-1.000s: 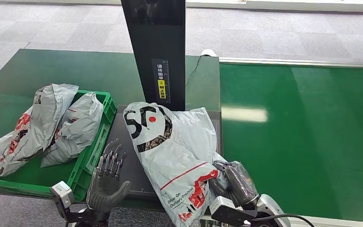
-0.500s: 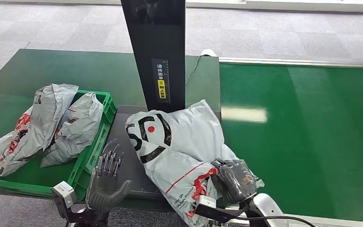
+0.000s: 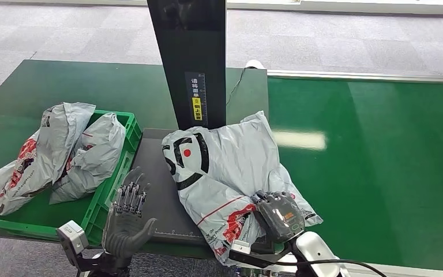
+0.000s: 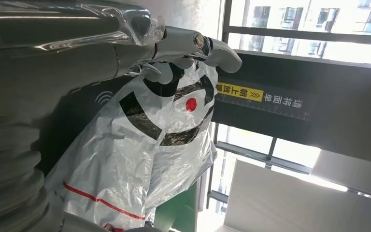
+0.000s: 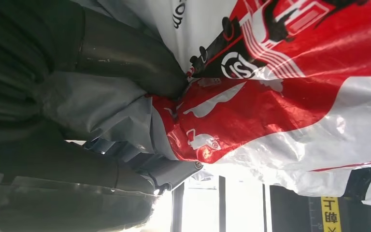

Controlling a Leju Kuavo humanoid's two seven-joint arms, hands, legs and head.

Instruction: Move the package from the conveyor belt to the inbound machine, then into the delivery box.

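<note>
A grey plastic mail package (image 3: 231, 167) with black lettering and a red print lies across the dark platform (image 3: 156, 190) of the inbound machine, under its black upright column (image 3: 193, 63). My right hand (image 3: 278, 214) grips the package's near red-printed corner; the right wrist view has the package (image 5: 290, 87) pinched between thumb and fingers. My left hand (image 3: 128, 216) hovers with fingers spread at the platform's near left edge, holding nothing. In the left wrist view the package (image 4: 149, 140) lies just beyond the fingers (image 4: 193, 46).
A green crate (image 3: 107, 196) to the left holds two more grey packages (image 3: 63, 153). The green conveyor belt (image 3: 375, 167) stretches out to the right. Both stand on a green table, with grey floor beyond.
My right hand has pushed the package farther away onto the platform and turned it, so it lies flatter beneath the column. The left hand has barely shifted.
</note>
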